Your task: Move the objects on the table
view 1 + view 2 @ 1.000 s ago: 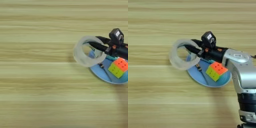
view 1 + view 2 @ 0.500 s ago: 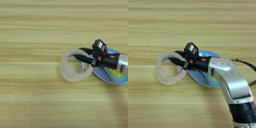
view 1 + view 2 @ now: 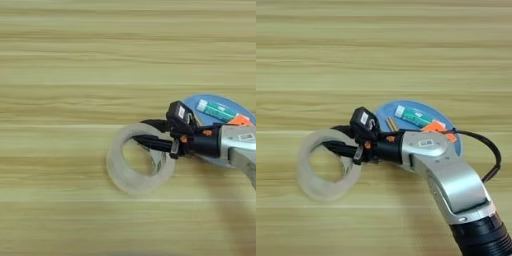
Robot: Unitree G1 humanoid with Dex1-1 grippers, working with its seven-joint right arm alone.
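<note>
Right arm [image 3: 441, 170] enters from lower right, silver forearm angled up and left across the bench [image 3: 60, 60]. Gripper [image 3: 150, 134] reaches into the tape roll [image 3: 140, 159]: one black finger [image 3: 152, 144] lies inside the ring, the other [image 3: 155, 123] outside along its upper right rim, so the jaws are pinching the roll's wall between them. Tape roll is wide, translucent, whitish, with its open centre facing up and wood grain visible through the hole; whether it rests flat on the bench or is lifted slightly cannot be told. It sits just left of the blue oval plate [image 3: 387, 109], apart from it. Plate is partly covered by the forearm. On the plate: a green-and-white tube-like item [image 3: 415, 116] and thin tan sticks [image 3: 391, 124]. Puzzle cube [image 3: 434, 127] shows only as an orange patch at the forearm's upper edge, over the plate.
</note>
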